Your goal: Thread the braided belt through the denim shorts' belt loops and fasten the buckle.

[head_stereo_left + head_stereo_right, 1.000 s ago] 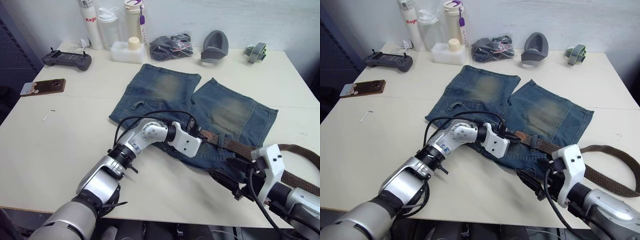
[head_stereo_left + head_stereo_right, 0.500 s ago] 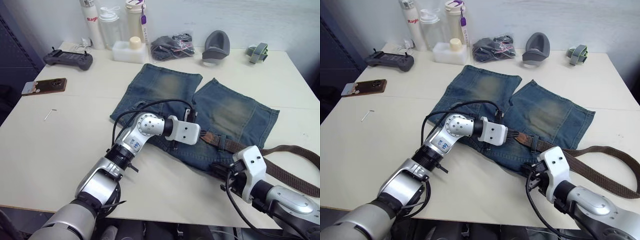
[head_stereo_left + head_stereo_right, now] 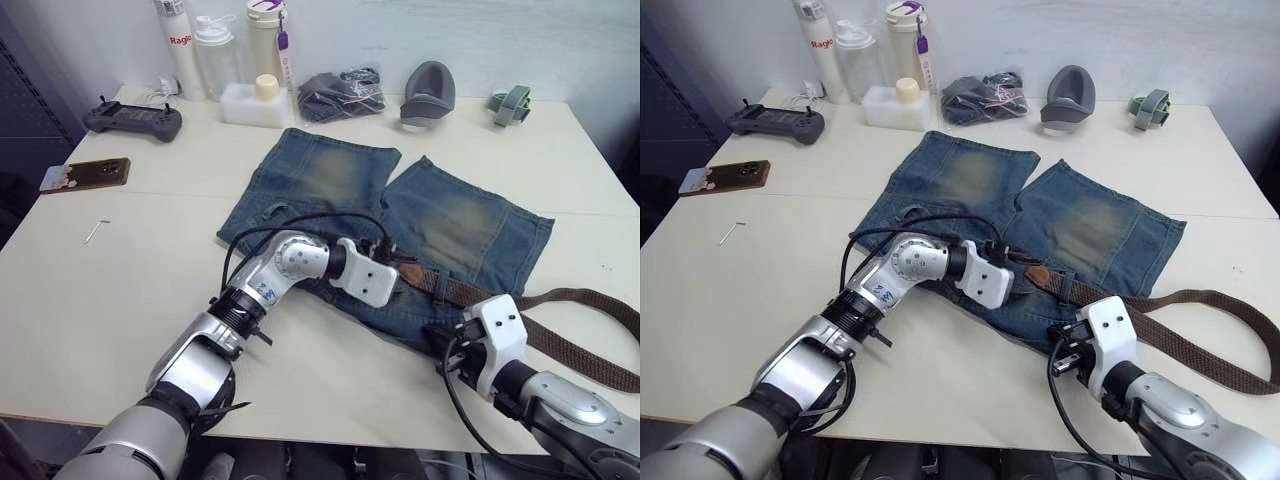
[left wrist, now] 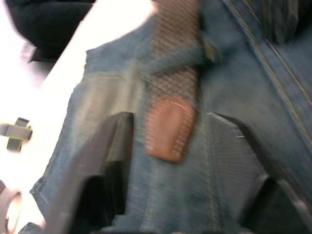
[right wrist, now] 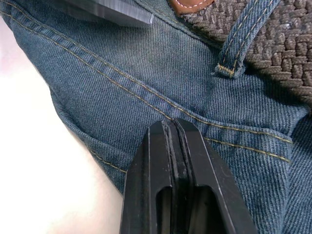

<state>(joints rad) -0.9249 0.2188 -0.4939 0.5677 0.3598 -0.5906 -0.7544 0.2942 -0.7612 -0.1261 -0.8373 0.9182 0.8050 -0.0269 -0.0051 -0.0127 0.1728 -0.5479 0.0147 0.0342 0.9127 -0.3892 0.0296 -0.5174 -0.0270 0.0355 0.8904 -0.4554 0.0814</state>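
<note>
- The denim shorts (image 3: 400,215) lie flat on the pale worktop (image 3: 100,290), legs pointing to the far edge and waistband toward the robot.
- The braided belt (image 3: 560,330) runs along the waistband from the robot's right, passes under one of the belt loops (image 5: 243,39), and ends in a tan leather tip (image 4: 168,127); its free length trails off over the worktop to the right.
- The left hand (image 4: 168,146) sits on the waistband with its fingers spread wide, the tan tip lying between them and untouched.
- The right hand (image 5: 175,146) has its fingers pressed together and empty, resting over the denim at the waistband's near edge, just short of the belt.
</note>
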